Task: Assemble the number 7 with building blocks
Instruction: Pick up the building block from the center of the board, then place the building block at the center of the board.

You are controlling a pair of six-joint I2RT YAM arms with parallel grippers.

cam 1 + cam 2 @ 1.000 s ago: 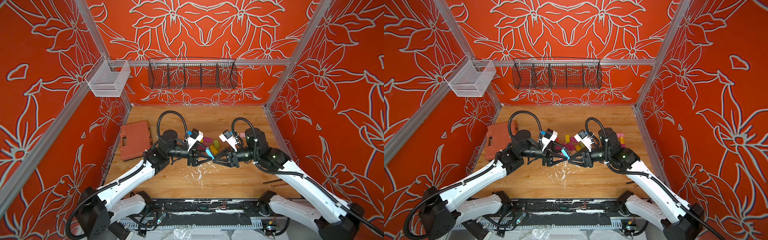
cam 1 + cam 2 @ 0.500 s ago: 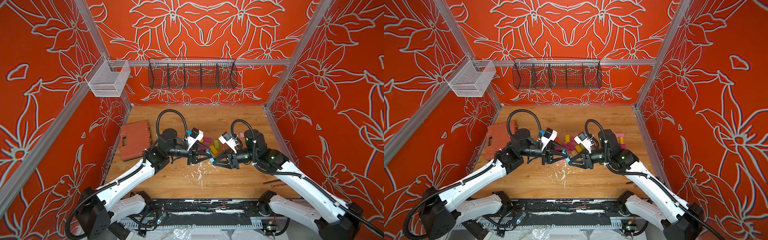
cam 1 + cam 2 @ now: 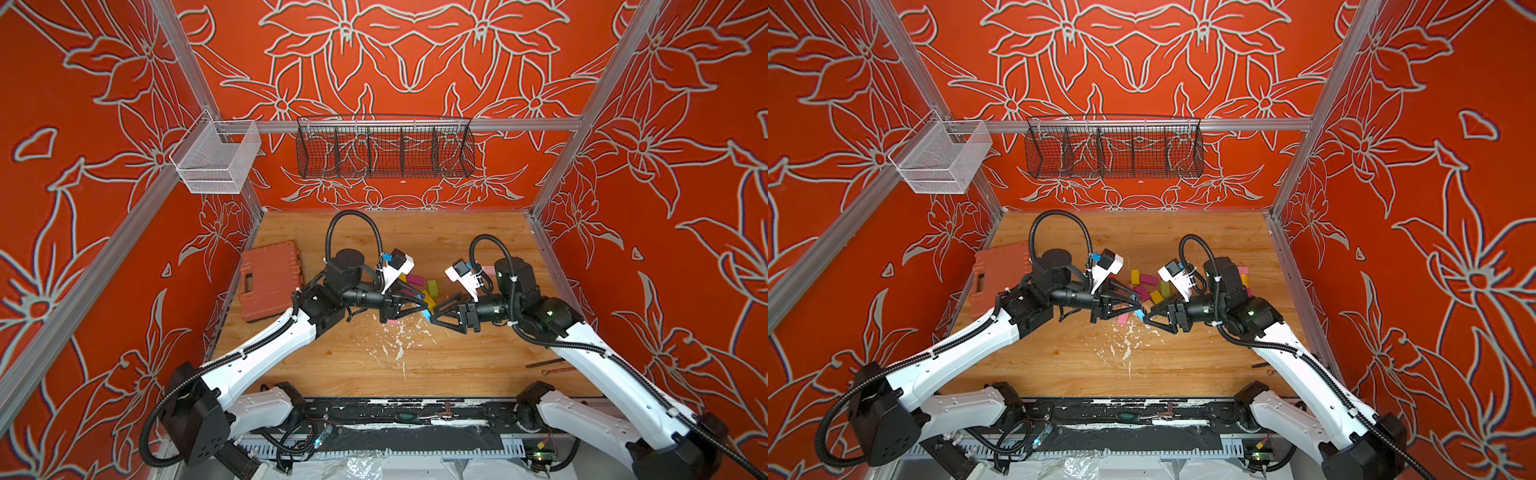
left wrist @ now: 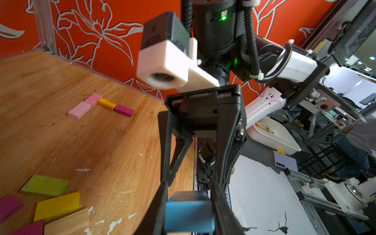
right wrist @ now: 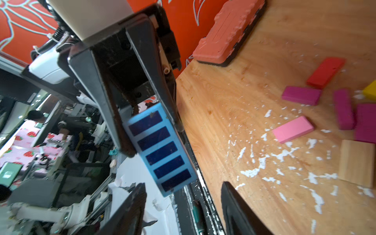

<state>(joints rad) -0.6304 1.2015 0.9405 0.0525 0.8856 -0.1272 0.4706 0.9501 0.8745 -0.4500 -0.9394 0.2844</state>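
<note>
Both top views show the two arms meeting tip to tip over the middle of the table (image 3: 415,361), but there the blue striped block (image 5: 160,150) is just a blue speck. The right wrist view gives it plainly: light blue with five dark bars, raised off the table. The left gripper (image 3: 420,308) pinches it across its width, jaws narrow and clamped on it. The right gripper (image 3: 433,316) has its jaws spread wide, with its fingers (image 5: 130,209) either side of the block's free end. They look clear of it, though the angle is poor.

Only the left wrist view shows the number 7 (image 4: 106,103) so far: two light pink, one orange and one magenta block laid end to end in an L near the right wall. In the top views the right arm covers most of it. Loose building blocks (image 3: 1148,279) lie around the grippers in magenta, yellow, green and wood. There is also a light pink block (image 5: 293,129) by the left gripper and a red block (image 5: 325,72).

Containers:
- The tool case (image 3: 270,280) lies shut and flat on the table's left side, contents hidden.
- The white mesh basket (image 3: 216,162) and black wire basket (image 3: 384,149) hang on the rail, and only wall pattern shows through them.
- Off the table, the left wrist view catches a white tub (image 4: 272,134) with pale pieces in it.
</note>
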